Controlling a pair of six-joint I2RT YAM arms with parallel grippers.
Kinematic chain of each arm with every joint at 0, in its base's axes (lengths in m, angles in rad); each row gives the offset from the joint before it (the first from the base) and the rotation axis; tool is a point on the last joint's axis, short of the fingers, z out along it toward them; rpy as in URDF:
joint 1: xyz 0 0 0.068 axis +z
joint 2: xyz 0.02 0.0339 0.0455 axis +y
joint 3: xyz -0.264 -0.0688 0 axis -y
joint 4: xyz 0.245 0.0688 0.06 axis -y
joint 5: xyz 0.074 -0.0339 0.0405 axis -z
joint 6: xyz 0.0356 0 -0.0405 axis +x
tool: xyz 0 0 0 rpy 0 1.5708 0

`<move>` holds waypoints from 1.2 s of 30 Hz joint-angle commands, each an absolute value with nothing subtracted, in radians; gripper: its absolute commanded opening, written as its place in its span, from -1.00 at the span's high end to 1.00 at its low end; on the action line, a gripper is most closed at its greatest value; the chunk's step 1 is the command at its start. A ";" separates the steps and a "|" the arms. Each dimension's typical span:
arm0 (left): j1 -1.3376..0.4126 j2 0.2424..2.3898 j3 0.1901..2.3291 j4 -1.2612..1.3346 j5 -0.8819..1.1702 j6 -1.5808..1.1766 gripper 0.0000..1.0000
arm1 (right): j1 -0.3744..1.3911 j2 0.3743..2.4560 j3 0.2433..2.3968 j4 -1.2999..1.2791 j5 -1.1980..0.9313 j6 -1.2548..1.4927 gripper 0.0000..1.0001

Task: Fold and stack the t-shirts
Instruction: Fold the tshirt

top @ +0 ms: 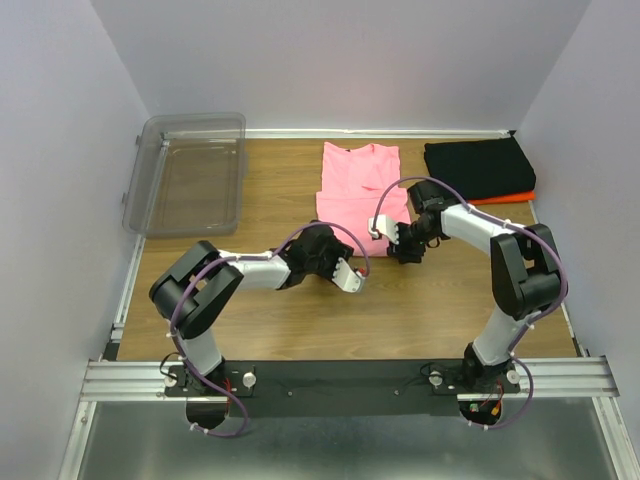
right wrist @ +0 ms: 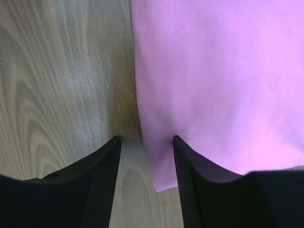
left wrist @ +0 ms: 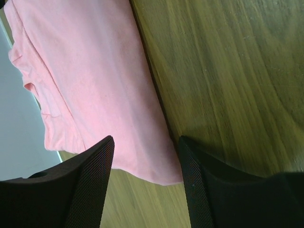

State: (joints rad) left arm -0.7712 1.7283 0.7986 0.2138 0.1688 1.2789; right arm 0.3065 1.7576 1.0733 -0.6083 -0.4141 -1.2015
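Note:
A salmon-pink t-shirt (top: 358,180) lies lengthwise on the table, its sides folded in. My left gripper (top: 328,260) hangs over its near left corner. In the left wrist view that corner of the pink t-shirt (left wrist: 95,85) lies between the fingers of the left gripper (left wrist: 146,141), which is open and holds nothing. My right gripper (top: 405,248) is at the near right corner. Its own view shows the right gripper (right wrist: 146,138) open astride the corner of the pink t-shirt (right wrist: 213,80), one finger over the cloth. A folded black t-shirt (top: 478,168) rests on an orange one (top: 512,197) at the back right.
A clear plastic bin (top: 190,172) stands at the back left, partly over the table's edge. Walls close the table (top: 300,320) in on three sides. Both arms reach inward towards the middle, their elbows near the left and right edges.

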 commanded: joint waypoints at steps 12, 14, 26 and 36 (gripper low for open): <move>-0.735 1.824 0.882 0.144 0.178 1.256 0.98 | 0.307 1.827 1.100 -0.589 -0.383 -1.152 0.78; -0.736 1.796 0.862 0.146 0.199 1.261 1.00 | 0.307 1.815 1.078 -0.595 -0.393 -1.160 0.92; -0.942 1.539 0.782 -0.099 0.328 1.238 1.00 | 0.314 1.455 0.931 -0.941 -0.512 -1.258 0.99; -1.010 1.486 0.788 -0.172 0.261 1.117 1.00 | 0.310 1.359 0.958 -0.921 -0.445 -1.111 0.99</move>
State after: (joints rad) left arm -1.0523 1.4799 0.7811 -0.1684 0.3012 1.1503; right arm 0.3096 1.3148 0.9142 -0.9573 -0.4900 -1.2037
